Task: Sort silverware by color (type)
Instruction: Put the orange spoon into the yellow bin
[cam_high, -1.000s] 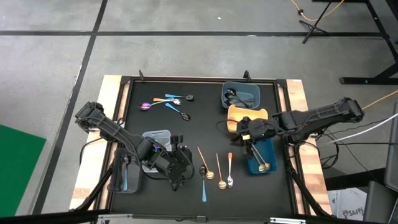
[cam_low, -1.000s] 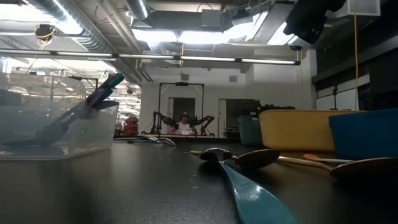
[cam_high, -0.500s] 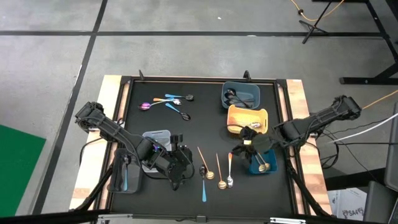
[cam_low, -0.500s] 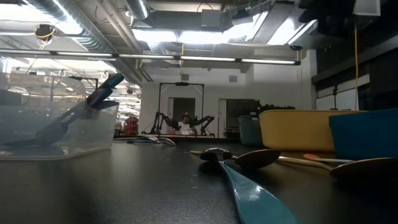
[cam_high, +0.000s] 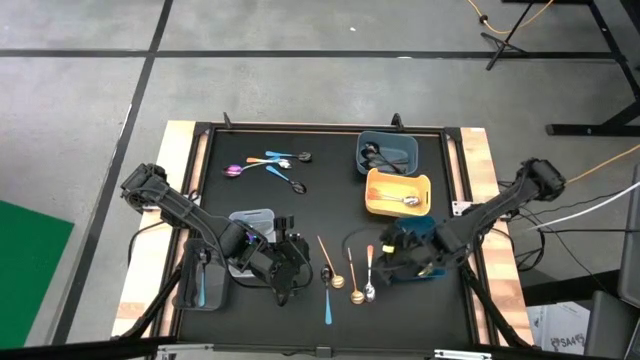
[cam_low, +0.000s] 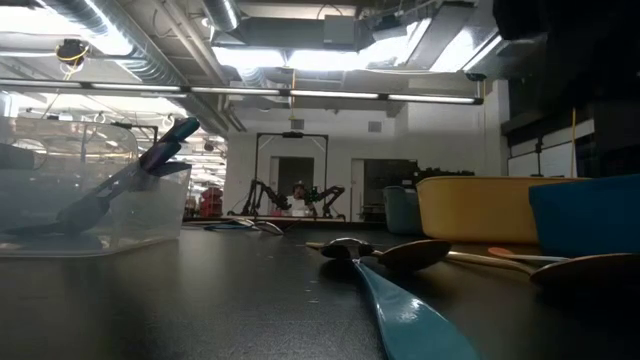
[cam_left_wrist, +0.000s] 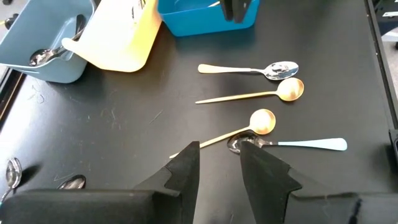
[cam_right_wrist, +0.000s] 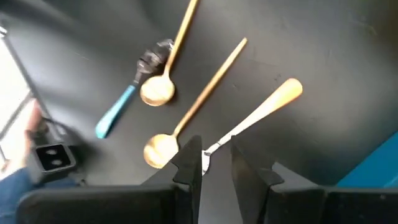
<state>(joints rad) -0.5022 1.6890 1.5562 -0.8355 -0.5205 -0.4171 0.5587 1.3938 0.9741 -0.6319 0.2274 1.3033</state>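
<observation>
Bare mat (cam_high: 330, 205) lies open mid-table; yellow tray (cam_high: 397, 192) and blue tray (cam_high: 412, 262) wall the spoons' (cam_high: 350, 272) right flank

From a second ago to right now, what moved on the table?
The right end effector swung from above the yellow tray and blue tray toward the near spoons, and now hovers over the orange-handled spoon, empty. A spoon shows in the yellow tray where the arm covered it. The left end effector and the loose spoons stayed put.
</observation>
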